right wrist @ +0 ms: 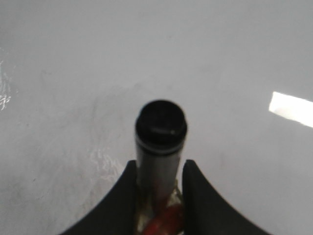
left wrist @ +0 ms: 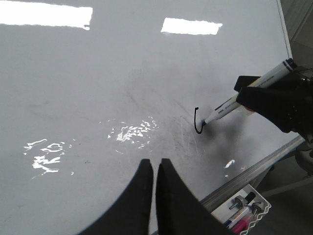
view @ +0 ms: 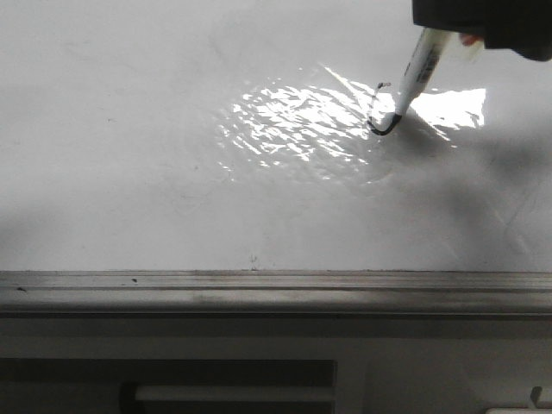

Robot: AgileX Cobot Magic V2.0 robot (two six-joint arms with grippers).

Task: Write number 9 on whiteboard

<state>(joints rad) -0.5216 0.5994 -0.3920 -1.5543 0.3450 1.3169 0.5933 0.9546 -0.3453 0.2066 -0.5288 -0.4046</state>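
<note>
right fingers (right wrist: 157, 188): clamped on the marker (view: 420, 67), tilted, tip touching the whiteboard (view: 129, 172)
number 9 (left wrist: 197, 120): so far just a thin dark stroke with a hook at the end, right at the marker tip, near the shiny glare patch
left fingers (left wrist: 156, 172): pressed together, holding nothing, hanging over the whiteboard well apart from the stroke
tray (left wrist: 247, 208): just past the whiteboard rim, couple of pens in it
</note>
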